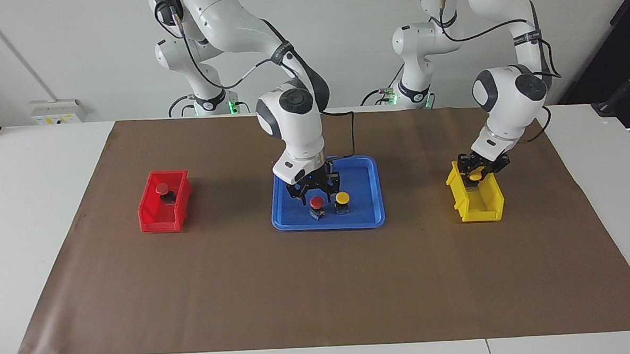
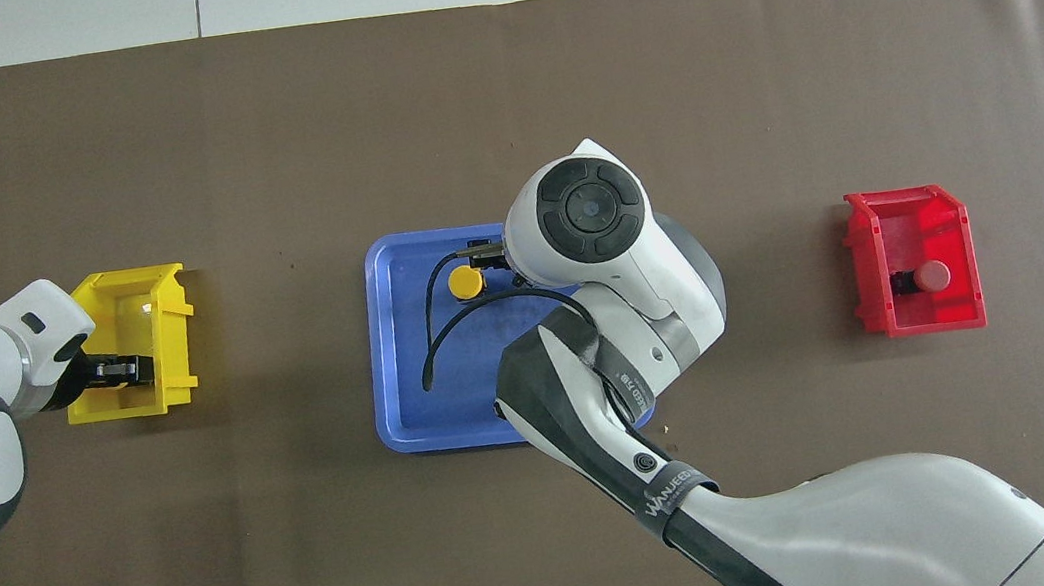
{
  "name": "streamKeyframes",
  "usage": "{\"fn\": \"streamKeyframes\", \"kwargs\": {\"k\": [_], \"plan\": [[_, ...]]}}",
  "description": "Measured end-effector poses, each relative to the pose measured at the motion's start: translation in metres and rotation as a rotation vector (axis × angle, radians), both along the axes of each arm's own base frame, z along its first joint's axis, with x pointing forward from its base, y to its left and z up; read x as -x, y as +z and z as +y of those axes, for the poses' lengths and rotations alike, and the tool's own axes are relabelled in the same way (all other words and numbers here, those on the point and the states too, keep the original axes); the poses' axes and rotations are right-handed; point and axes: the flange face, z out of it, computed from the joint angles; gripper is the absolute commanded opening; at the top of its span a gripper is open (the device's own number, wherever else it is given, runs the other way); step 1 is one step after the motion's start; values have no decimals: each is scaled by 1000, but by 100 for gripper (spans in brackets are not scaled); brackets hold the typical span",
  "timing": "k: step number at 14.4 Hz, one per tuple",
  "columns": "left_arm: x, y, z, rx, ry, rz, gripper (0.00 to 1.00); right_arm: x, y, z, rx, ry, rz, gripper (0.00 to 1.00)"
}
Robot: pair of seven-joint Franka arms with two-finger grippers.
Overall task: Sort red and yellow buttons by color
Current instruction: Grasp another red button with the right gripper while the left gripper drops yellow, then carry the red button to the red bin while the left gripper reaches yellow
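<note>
Halfway sorted, both arms busy.
My left gripper (image 1: 475, 176) is at a yellow button (image 1: 475, 177) over the yellow bin (image 1: 478, 208); right gripper (image 1: 314, 194), fingers spread, hovers over the tray's (image 1: 365, 221) red button (image 1: 316, 203) for pickup.

A yellow button (image 2: 465, 282) is seen in the blue tray (image 2: 398, 350); a red button (image 2: 931, 276) is contained in the red bin (image 2: 919, 321).

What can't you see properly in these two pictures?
- Red button in the blue tray: hidden in the overhead view by the right arm's wrist.
- Yellow button at the left pincer: held or released, unclear; overhead, the arm covers it.
- Right pincer: fingers too small to judge.
</note>
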Motion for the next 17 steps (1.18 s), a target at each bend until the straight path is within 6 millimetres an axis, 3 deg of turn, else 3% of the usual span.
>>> {"fn": "streamKeyframes", "kwargs": {"k": [1,2,3,4,8,10,11,14,16,17], "plan": [[-3,4,0,0,0,-3,57,0,-2,0,-2,0,-3,69],[-6,11,0,0,0,2,67,1,-4,-1,-3,0,-5,68],[-12,25,0,0,-1,19,88,1,-5,-1,-3,0,-5,67],[-19,47,-1,0,-3,40,100,2,-6,-1,-3,0,-5,66],[-40,179,-12,1,-25,27,100,6,-20,-3,-8,1,-14,47],[-44,209,-17,2,-34,-13,100,9,-25,-3,-8,4,-14,26],[-45,207,-20,2,-41,-20,100,9,-25,-3,-8,4,-15,18],[-52,170,-40,3,-65,-36,100,0,-8,-8,13,2,-12,18],[-56,141,-74,9,-48,-42,100,-24,37,-36,63,13,14,18],[-57,129,-101,15,-28,-51,100,-36,63,-66,83,26,28,19]]}}
